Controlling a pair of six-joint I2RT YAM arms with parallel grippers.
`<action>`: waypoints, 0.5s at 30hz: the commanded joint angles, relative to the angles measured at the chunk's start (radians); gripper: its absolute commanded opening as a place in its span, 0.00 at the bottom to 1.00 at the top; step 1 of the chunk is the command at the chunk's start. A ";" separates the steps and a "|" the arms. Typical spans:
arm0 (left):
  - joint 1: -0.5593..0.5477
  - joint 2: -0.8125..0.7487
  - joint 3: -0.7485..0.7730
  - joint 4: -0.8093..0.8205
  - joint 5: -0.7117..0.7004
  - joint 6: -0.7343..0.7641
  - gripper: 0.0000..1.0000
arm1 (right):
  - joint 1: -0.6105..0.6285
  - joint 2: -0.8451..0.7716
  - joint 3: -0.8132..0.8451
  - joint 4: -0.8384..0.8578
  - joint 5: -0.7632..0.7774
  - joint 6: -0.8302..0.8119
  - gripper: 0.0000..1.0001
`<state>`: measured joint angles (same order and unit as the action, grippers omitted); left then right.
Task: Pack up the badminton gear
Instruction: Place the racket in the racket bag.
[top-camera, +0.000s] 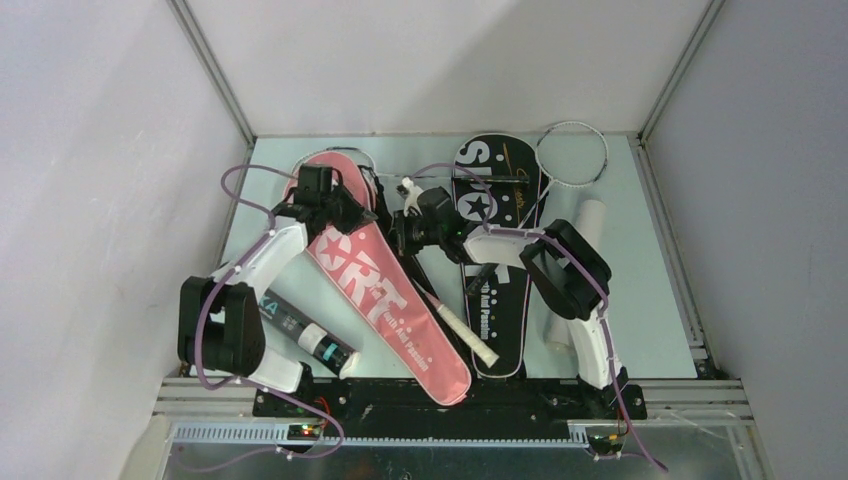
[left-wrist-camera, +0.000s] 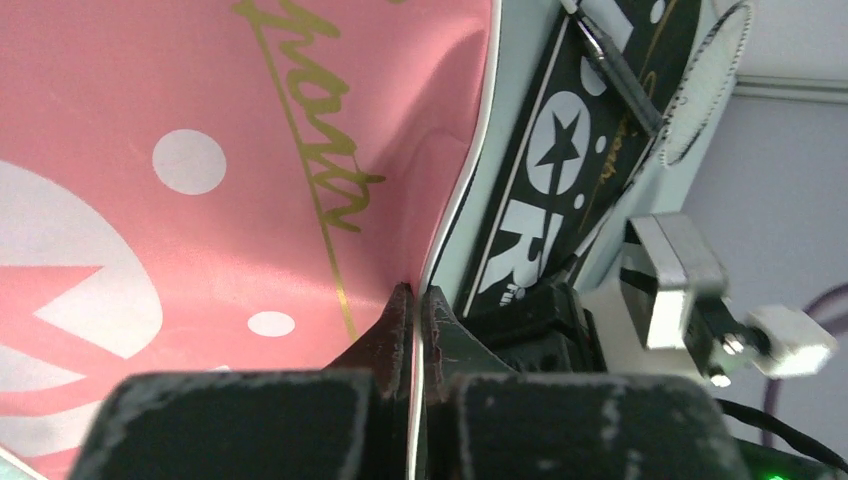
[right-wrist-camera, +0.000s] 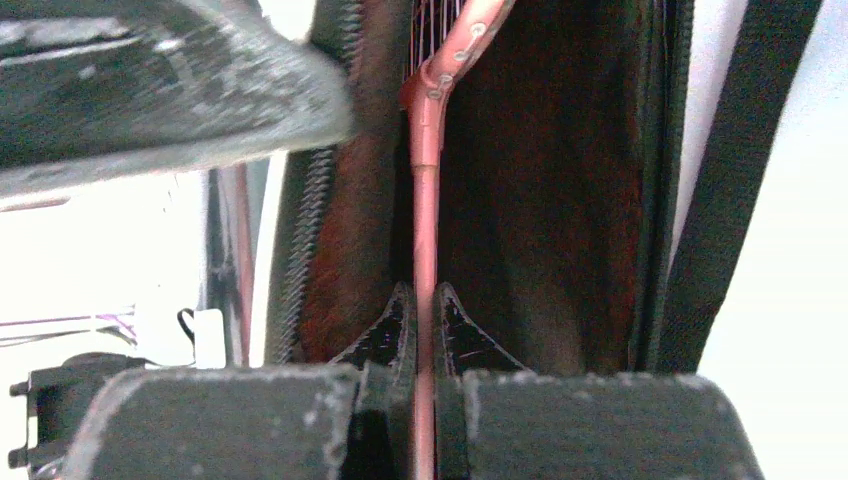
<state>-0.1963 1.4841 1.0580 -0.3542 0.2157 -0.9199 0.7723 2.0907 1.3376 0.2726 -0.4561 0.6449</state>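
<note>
The pink SPORT cover (top-camera: 385, 300) lies slanted on the table, its head end at the back left. My left gripper (top-camera: 352, 208) is shut on its white-trimmed edge (left-wrist-camera: 417, 300), and the pink fabric (left-wrist-camera: 200, 150) fills the left half of that wrist view. My right gripper (top-camera: 405, 235) is shut on the thin shaft of the pink racket (right-wrist-camera: 426, 200). The shaft runs up into the cover's dark open inside. The racket's white grip (top-camera: 468, 338) lies toward the front. The black SPORT cover (top-camera: 498, 300) lies just right of it and also shows in the left wrist view (left-wrist-camera: 560, 150).
A white racket head (top-camera: 572, 155) sticks out at the back right, also in the left wrist view (left-wrist-camera: 705, 80). A white tube (top-camera: 592, 215) lies by the right arm and a black tube (top-camera: 300, 335) at the front left. Walls close three sides.
</note>
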 joint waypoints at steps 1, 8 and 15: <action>-0.015 -0.067 -0.026 0.101 0.081 -0.086 0.00 | -0.006 0.031 0.065 0.224 0.089 0.045 0.00; -0.017 -0.067 -0.039 0.153 0.109 -0.125 0.00 | 0.003 0.078 0.067 0.300 0.180 0.116 0.00; -0.019 -0.069 -0.085 0.209 0.112 -0.166 0.00 | 0.030 0.090 0.067 0.265 0.359 0.162 0.00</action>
<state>-0.1989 1.4628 0.9909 -0.1875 0.2504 -1.0309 0.7956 2.1769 1.3453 0.4232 -0.2657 0.7532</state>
